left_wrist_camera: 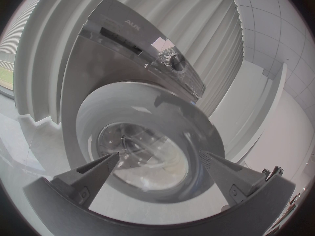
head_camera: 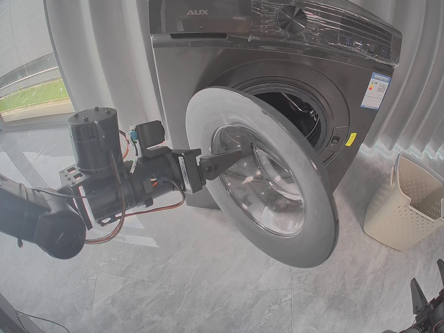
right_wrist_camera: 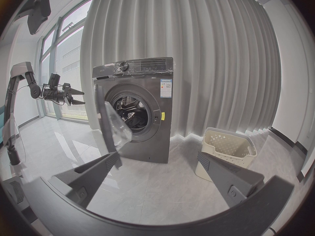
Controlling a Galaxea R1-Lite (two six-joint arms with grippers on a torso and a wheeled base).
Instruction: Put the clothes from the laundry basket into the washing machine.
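**Washer door open; both grippers spread, nothing held**

Head view: The washing machine [head_camera: 277,65] is seen at far centre, w/ its door [head_camera: 268,195] standing open toward the near left. The left gripper [head_camera: 243,152] is held at the door's outer side, level w/ the glass. Contact w/ the door cannot be told from here. The laundry basket [head_camera: 402,209] is set on the floor [head_camera: 185,278] to the right of the machine, nr the curtain [head_camera: 101,47]. The right gripper [head_camera: 428,283] is seen at the near right corner, low over the floor, fingers apart & nothing btwn them.

Left wrist view: The left gripper [left_wrist_camera: 159,158] is shown w/ its fingers [left_wrist_camera: 95,171] spread wide. The door [left_wrist_camera: 147,115] is framed btwn them but is not clamped. The washing machine [left_wrist_camera: 108,59] is seen beyond.

Right wrist view: The right gripper [right_wrist_camera: 159,158] is opened wide, fingers [right_wrist_camera: 226,174] well apart, nothing gripped. Dark clothes [right_wrist_camera: 131,120] are seen inside the drum of the washing machine [right_wrist_camera: 164,125]. The door [right_wrist_camera: 108,122] is seen nearly edge-on at the left of the opening. The left gripper [right_wrist_camera: 83,98] is held just left of it, open, w/ a small gap to the door. The laundry basket [right_wrist_camera: 229,143] is placed to the right of the machine, apart from it, perforated inner walls showing.
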